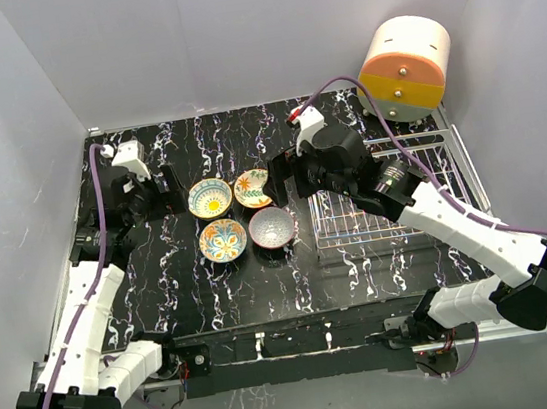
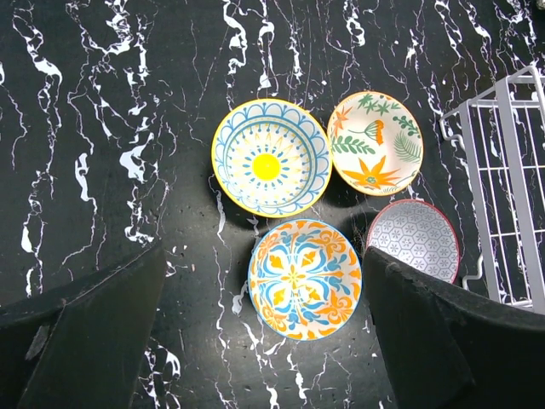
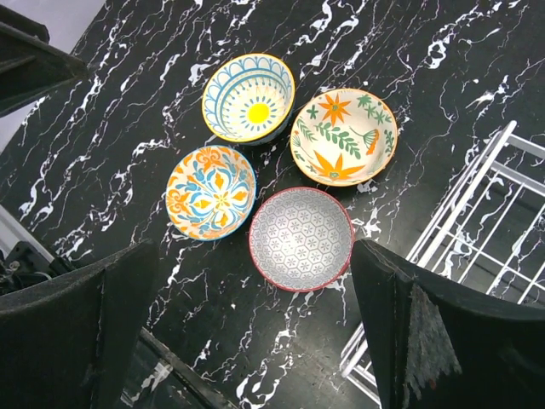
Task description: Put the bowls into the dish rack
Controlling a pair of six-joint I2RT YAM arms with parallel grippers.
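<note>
Four bowls sit in a cluster on the black marbled table: a yellow-sun bowl (image 1: 210, 198), a leaf-pattern bowl (image 1: 252, 188), an orange-blue floral bowl (image 1: 223, 239) and a grey red-rimmed bowl (image 1: 271, 227). The silver wire dish rack (image 1: 357, 226) lies to their right with no bowls in it. My left gripper (image 1: 171, 193) is open and empty, hovering left of the bowls; its wrist view looks down on the floral bowl (image 2: 304, 279). My right gripper (image 1: 282, 178) is open and empty above the cluster's right side, over the grey bowl (image 3: 301, 239).
A round cream-orange-yellow drawer unit (image 1: 405, 66) stands at the back right behind the rack. White walls close in the table on three sides. The rack's edge shows in the left wrist view (image 2: 502, 170) and the right wrist view (image 3: 477, 213).
</note>
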